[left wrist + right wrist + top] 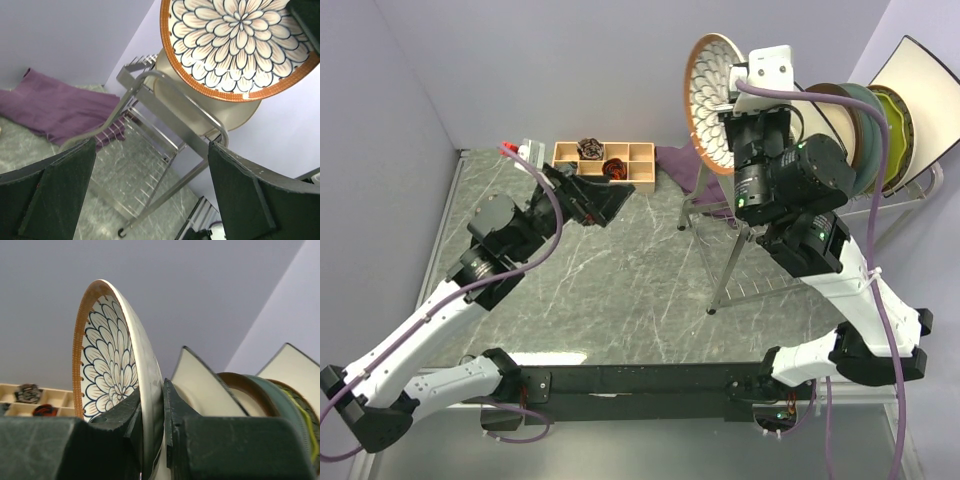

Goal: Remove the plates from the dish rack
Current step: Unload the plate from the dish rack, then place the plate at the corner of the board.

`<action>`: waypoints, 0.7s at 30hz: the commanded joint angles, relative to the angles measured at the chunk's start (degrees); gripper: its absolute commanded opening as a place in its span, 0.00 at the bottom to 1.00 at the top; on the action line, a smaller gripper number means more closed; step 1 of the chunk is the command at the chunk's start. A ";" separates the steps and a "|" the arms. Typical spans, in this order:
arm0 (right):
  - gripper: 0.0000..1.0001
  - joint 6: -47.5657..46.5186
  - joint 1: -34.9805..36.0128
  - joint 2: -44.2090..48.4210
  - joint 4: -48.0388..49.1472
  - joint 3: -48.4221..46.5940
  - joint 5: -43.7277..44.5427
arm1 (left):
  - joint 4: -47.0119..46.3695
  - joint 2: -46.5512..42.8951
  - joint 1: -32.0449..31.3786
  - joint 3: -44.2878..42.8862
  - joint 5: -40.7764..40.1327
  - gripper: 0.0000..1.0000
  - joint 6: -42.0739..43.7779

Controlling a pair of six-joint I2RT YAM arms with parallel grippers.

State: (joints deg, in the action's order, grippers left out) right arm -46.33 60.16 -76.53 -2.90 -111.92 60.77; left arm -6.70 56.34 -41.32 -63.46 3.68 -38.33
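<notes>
Your right gripper [152,410] is clenched on the rim of the petal plate [107,365], holding it on edge at the left end of the rack [720,260], near the other plates [865,130]. Your left gripper [603,205] hangs released over the tabletop [620,300], facing the rack.

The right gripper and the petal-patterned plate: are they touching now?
Touching. The right wrist view shows the right gripper closed on the petal-patterned plate, one finger on each face.

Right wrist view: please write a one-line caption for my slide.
The right jaws, shut on the edge of the petal-patterned plate, with other plates standing behind it.
</notes>
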 commanded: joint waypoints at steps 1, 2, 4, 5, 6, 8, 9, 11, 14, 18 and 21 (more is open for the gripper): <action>0.00 10.98 3.03 -0.37 -4.28 -6.11 -6.89 | 3.61 -4.29 0.36 1.84 -0.96 0.98 -1.14; 0.00 14.47 3.38 -0.55 -5.70 -6.21 -8.46 | 4.23 -5.09 0.36 2.20 -1.65 0.98 -1.05; 0.00 19.57 4.44 -0.37 -8.87 -5.07 -10.57 | 6.52 -7.55 0.36 3.34 -3.49 0.97 -0.87; 0.00 21.43 4.96 -0.11 -11.06 -4.63 -11.46 | 8.87 -9.21 0.36 4.13 -3.51 0.97 -0.79; 0.00 23.45 5.05 0.33 -12.38 -4.19 -12.86 | 9.16 -10.10 0.36 4.83 -3.51 0.96 -0.70; 0.00 29.78 5.05 1.38 -15.28 -1.82 -16.46 | 10.47 -12.81 0.28 6.76 -5.79 0.96 -0.52; 0.00 31.72 5.14 2.86 -15.82 -0.51 -17.87 | 10.91 -13.79 0.36 7.38 -5.97 0.96 -0.43; 0.00 37.08 5.14 4.89 -16.35 3.97 -21.98 | 11.79 -16.42 0.36 9.39 -6.84 0.95 -0.26; 0.00 43.32 5.14 8.41 -16.79 9.60 -27.35 | 11.71 -20.11 0.36 12.12 -6.41 0.96 -0.34; 0.00 50.26 5.14 13.42 -14.78 18.30 -33.07 | 10.74 -23.20 0.36 14.77 -4.92 0.92 -0.96; 0.00 52.12 5.14 15.80 -12.57 23.84 -34.66 | 12.23 -23.99 0.36 16.17 -6.31 0.89 -1.57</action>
State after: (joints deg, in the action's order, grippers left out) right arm -2.70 65.01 -66.59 -26.76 -90.41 31.77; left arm 5.13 33.17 -41.25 -48.71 -1.74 -38.76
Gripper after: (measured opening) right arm 0.205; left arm 0.906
